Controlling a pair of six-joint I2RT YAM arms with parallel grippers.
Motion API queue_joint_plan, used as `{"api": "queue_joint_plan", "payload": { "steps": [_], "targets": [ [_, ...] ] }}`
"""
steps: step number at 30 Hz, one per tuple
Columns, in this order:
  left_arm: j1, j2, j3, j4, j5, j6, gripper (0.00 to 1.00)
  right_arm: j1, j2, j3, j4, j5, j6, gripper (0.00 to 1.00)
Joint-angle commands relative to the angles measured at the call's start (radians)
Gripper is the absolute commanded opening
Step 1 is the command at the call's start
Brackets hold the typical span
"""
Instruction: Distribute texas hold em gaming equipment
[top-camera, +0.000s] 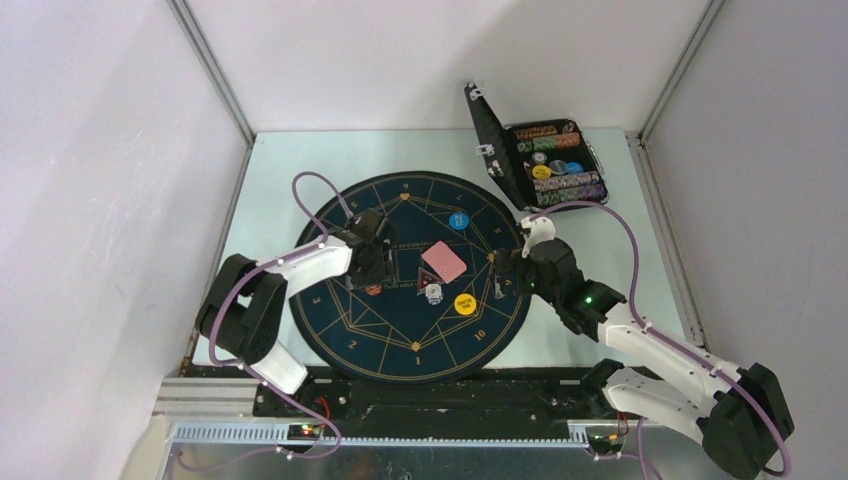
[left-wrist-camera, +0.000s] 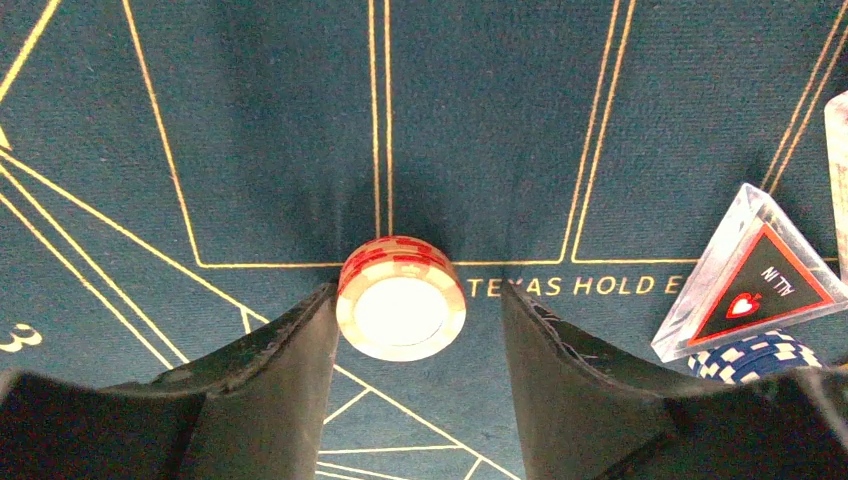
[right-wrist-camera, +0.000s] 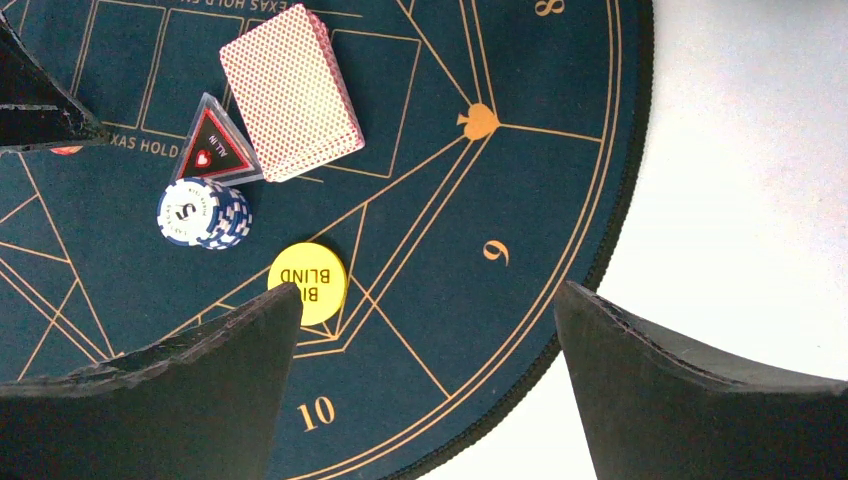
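- My left gripper (left-wrist-camera: 415, 292) stands half spread around a short stack of red-and-white chips (left-wrist-camera: 401, 300). The pad at 9 o'clock looks to touch the rim of the stack and the pad at 3 o'clock is apart from it, so I do not pinch it yet.
- My right gripper (right-wrist-camera: 428, 290) is spread wide and holds nothing. It hangs over the 3 o'clock edge of the mat (top-camera: 400, 345).
- Done so far, as I judge: several pieces lie on the mat. The deck of cards (right-wrist-camera: 290, 92) is just beside the centre toward 2 o'clock, with the triangular marker (right-wrist-camera: 213, 145) touching its near corner. The blue-and-white chips (right-wrist-camera: 203, 213) are just beside the marker.
- The yellow disc (right-wrist-camera: 315, 275) lies at 4 o'clock, the blue disc (top-camera: 458, 221) at 1 o'clock, and my red-and-white stack near 9 o'clock.
- Left to do: the open case (top-camera: 552, 160), beyond the mat at 2 o'clock, has rows of chips inside. The cards are one closed deck, none dealt. I think the task is not halfway.
- The mat looks like soft, matte cloth with thin gold lines.
- The chips are thick, hard rounds with striped rims.
- The marker is a clear, plastic-looking block with a black and red face.
- The yellow disc is flat, and the card backs have a fine red pattern.
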Motion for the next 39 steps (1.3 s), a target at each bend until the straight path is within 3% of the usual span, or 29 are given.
{"api": "queue_joint_plan", "payload": {
  "steps": [1, 7, 11, 13, 14, 16, 20, 24, 26, 31, 39],
  "targets": [
    [-0.002, 0.002, 0.014, 0.015, 0.006, -0.011, 0.63, 0.007, -0.004, 0.003, 0.020, 0.015, 0.001, 1.00],
    [-0.002, -0.042, 0.011, -0.019, -0.018, -0.008, 0.64, 0.006, -0.003, 0.003, 0.022, 0.012, 0.000, 1.00],
    [-0.002, -0.153, 0.046, -0.081, -0.062, 0.002, 0.78, 0.015, -0.009, 0.003, 0.041, -0.022, -0.017, 1.00],
    [-0.004, -0.262, 0.051, -0.118, -0.093, -0.005, 0.82, 0.034, -0.006, 0.005, 0.067, -0.042, -0.024, 0.99],
    [-0.004, -0.351, 0.047, -0.135, -0.103, -0.008, 0.92, 0.044, -0.001, 0.009, 0.076, -0.043, -0.031, 0.99],
    [-0.004, -0.505, 0.025, -0.154, -0.168, -0.025, 0.99, 0.096, 0.030, 0.042, 0.094, -0.025, -0.044, 0.99],
    [-0.004, -0.755, -0.020, -0.273, -0.393, -0.132, 1.00, 0.232, 0.203, 0.186, 0.121, 0.005, -0.112, 1.00],
    [-0.004, -0.904, -0.039, -0.457, -0.582, -0.298, 1.00, 0.334, 0.502, 0.428, 0.145, -0.079, -0.226, 0.99],
    [-0.004, -0.973, -0.058, -0.482, -0.612, -0.360, 1.00, 0.374, 0.632, 0.557, 0.116, -0.098, -0.281, 1.00],
    [-0.003, -1.114, -0.159, -0.397, -0.588, -0.354, 0.99, 0.411, 0.876, 0.814, 0.017, -0.117, -0.291, 1.00],
    [-0.002, -1.124, -0.178, -0.376, -0.597, -0.363, 0.98, 0.406, 1.128, 1.061, -0.098, -0.095, -0.177, 0.95]
  ]
}}
